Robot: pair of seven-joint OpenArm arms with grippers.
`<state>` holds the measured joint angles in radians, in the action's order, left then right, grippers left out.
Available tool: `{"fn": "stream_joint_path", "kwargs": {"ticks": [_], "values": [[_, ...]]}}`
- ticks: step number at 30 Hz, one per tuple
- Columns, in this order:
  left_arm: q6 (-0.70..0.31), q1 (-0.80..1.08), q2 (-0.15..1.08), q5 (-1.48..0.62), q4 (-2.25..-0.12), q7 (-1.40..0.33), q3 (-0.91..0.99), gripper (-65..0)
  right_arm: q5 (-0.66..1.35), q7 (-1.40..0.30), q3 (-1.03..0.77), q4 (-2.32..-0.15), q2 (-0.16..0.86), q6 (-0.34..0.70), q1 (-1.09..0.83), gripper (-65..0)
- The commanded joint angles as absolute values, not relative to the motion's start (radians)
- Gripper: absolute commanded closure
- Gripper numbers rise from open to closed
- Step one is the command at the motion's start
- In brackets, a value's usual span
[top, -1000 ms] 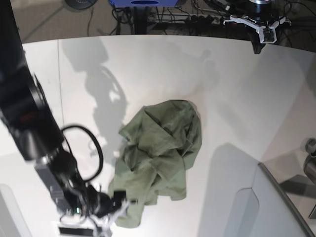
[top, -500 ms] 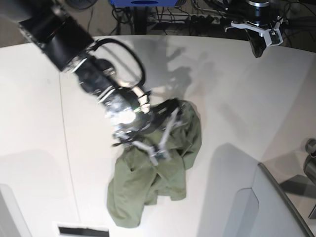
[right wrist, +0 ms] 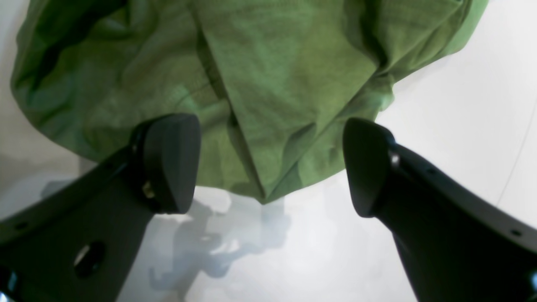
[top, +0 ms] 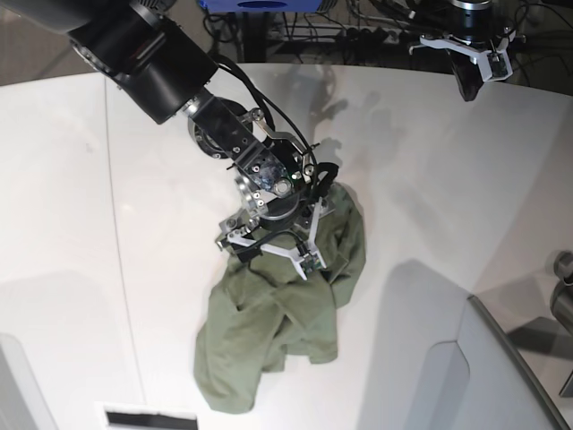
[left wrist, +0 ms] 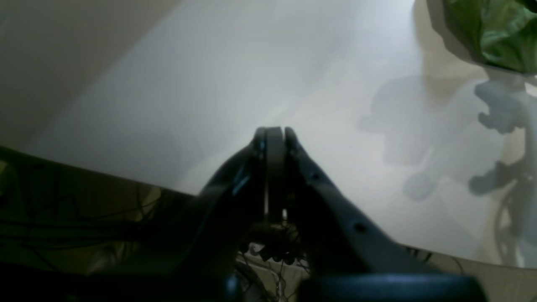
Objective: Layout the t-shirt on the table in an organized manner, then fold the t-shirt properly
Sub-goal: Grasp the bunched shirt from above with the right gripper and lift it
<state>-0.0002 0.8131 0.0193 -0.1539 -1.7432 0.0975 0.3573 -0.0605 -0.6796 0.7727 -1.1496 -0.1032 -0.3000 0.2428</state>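
garment: the t-shirt (top: 285, 318), plain olive green, lies in a crumpled heap on the surface (top: 430, 179), near its middle and running toward 6 o'clock in the base view.
lie of the cloth: bunched and folded over itself, with deep creases; neither the sleeves nor the neck opening can be told apart in the heap.
right claw: the right claw (top: 271, 247) hangs over the heap's 12 o'clock end with its jaws spread wide and nothing between them; in its wrist view a folded corner of cloth sits in the gap, while the fingertips (right wrist: 168, 161) look clear of the fabric.
left claw: the left claw (top: 474, 63) is parked far off at about 1 o'clock, over the back edge of the surface, with its jaws pressed together and holding nothing.
handling: judged light, limp and wrinkly; it should drape and trail when lifted rather than keep any shape, and is not likely to slip out of a firm pinch.
where to hold: probably an outer edge or that projecting folded corner, pinching few layers so the heap can shake open; grabbing the thick middle would likely lift the whole bundle.
risk: catching two layers at once, which would keep it bunched.
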Motion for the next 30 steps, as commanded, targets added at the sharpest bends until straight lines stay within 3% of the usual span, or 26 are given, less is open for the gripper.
{"fn": "stream_joint_path", "kwargs": {"ticks": [1,10,12,20,21,30], "values": [[0.004,0.822,0.022,-0.151,-1.755,0.124,0.361,0.0,-0.074,-0.662,0.774,-1.162,-0.12,-0.306,0.266,-48.2],[0.004,0.82,0.022,-0.151,-1.755,0.124,0.36,0.0,-0.073,-0.601,0.774,-1.049,-0.12,-0.306,0.312,-46.8],[0.004,0.82,0.022,-0.151,-1.755,0.124,0.361,0.0,-0.073,-0.581,0.774,-1.027,-0.12,-0.306,0.314,-40.8],[0.004,0.82,0.022,-0.151,-1.755,0.124,0.361,0.0,-0.071,-0.579,0.771,-1.03,-0.12,-0.306,0.311,-2.6],[0.004,0.819,0.022,-0.151,-1.755,0.124,0.361,0.0,-0.071,-0.581,0.773,-1.049,-0.12,-0.306,0.308,0.0],[0.004,0.805,0.024,-0.151,-1.735,0.124,0.363,0.0,-0.071,-0.797,0.791,-1.449,-0.117,-0.3,0.186,0.0]]}}
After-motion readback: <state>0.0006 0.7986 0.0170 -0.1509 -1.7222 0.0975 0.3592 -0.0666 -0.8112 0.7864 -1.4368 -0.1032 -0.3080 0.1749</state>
